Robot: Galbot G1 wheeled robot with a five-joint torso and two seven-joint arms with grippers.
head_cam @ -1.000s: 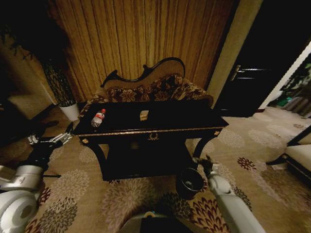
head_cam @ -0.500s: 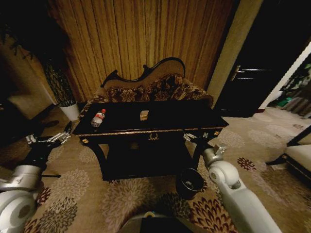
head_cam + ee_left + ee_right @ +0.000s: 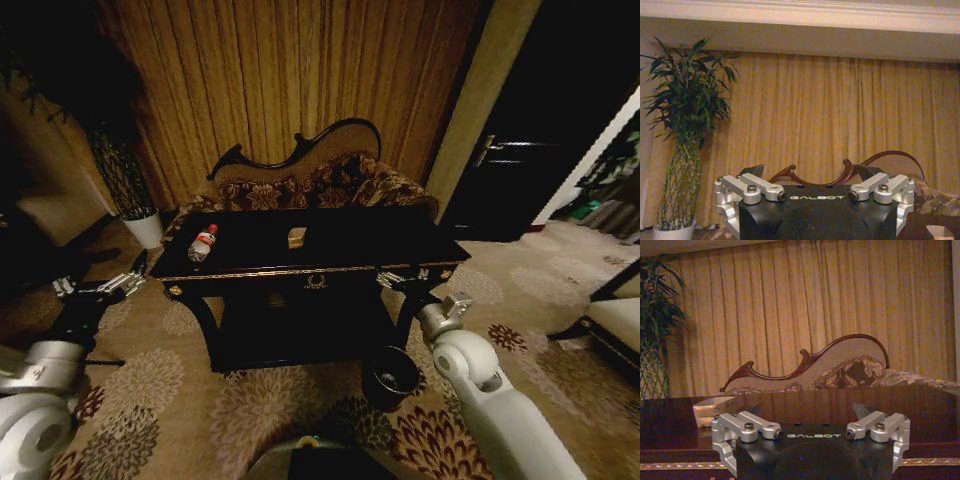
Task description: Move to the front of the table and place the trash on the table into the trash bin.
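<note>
The glossy black table [image 3: 340, 268] stands straight ahead with a gold emblem at its front. On its top lie a clear plastic bottle [image 3: 202, 243] with a red cap, at the left end, and a small tan block [image 3: 296, 237] near the middle. The dark round trash bin [image 3: 390, 375] sits on the carpet by the table's front right leg. My right gripper [image 3: 405, 281] is open at the table's front edge, above the bin. In the right wrist view it [image 3: 808, 412] faces the tabletop [image 3: 840, 405] and the tan block [image 3: 712, 411]. My left gripper [image 3: 95, 288] hangs open left of the table.
A carved-back patterned sofa [image 3: 310, 185] stands close behind the table before tall curtains. A plant in a white pot [image 3: 145, 228] is at the back left. A dark door [image 3: 500, 150] is at the back right, and a chair [image 3: 615, 320] at the right edge. Patterned carpet surrounds the table.
My right arm has risen from low beside the trash bin to the height of the table's front edge. The left arm has barely moved.
</note>
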